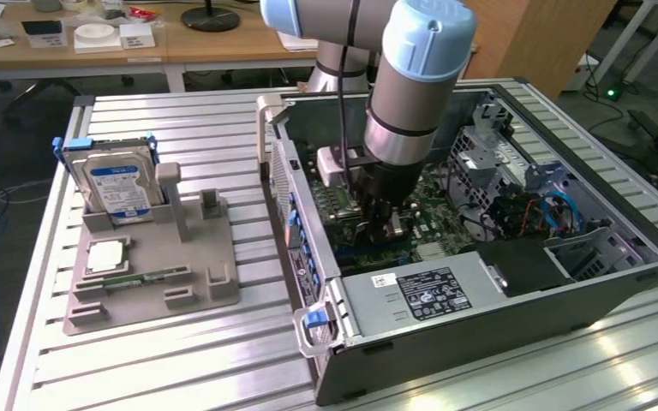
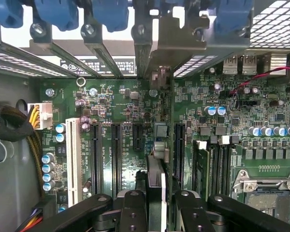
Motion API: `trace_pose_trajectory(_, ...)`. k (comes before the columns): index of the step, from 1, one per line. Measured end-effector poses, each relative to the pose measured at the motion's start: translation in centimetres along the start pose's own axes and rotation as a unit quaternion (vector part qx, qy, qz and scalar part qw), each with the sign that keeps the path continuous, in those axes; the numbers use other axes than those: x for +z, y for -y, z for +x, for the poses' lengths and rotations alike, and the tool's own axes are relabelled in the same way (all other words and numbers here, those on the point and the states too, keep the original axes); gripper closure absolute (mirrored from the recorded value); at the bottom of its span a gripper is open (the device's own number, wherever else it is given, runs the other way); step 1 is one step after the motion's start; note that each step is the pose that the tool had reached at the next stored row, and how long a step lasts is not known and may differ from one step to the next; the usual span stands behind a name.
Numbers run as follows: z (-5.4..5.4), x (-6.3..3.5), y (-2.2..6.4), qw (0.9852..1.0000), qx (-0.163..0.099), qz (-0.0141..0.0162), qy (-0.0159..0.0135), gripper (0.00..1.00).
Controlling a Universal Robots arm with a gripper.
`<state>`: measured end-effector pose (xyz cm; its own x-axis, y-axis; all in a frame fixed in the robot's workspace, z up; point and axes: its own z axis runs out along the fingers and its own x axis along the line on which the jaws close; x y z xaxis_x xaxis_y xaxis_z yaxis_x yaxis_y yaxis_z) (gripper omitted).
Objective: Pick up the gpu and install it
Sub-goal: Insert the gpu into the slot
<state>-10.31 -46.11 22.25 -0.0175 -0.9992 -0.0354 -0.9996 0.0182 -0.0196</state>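
Ribbed metal workbench [image 1: 192, 360] holds my open grey computer case [image 1: 603, 282]; inside, my black gripper [image 2: 155, 203] clenches the thin dark gpu card [image 2: 155, 164] edge-on above the green motherboard [image 2: 261, 121], apparently not yet seated.

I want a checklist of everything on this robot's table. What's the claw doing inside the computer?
Surface: ribbed metal table.
Job's things: gpu stands edge-on in the claw over the motherboard, its bracket up at the rear slots.
Clutter: grey holder tray with hard drive, memory stick and a chip.
Claw: claw shut on the gpu, inside the open computer case.
Cables: blue ones inside the case.
Surroundings: wooden desks, black lamp base.
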Motion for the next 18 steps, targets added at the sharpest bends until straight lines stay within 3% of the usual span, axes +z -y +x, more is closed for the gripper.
trace_pose_trajectory(18, 0.01, 0.31, -0.01, 1.0, 0.0, -0.0001, -0.0001, 0.73)
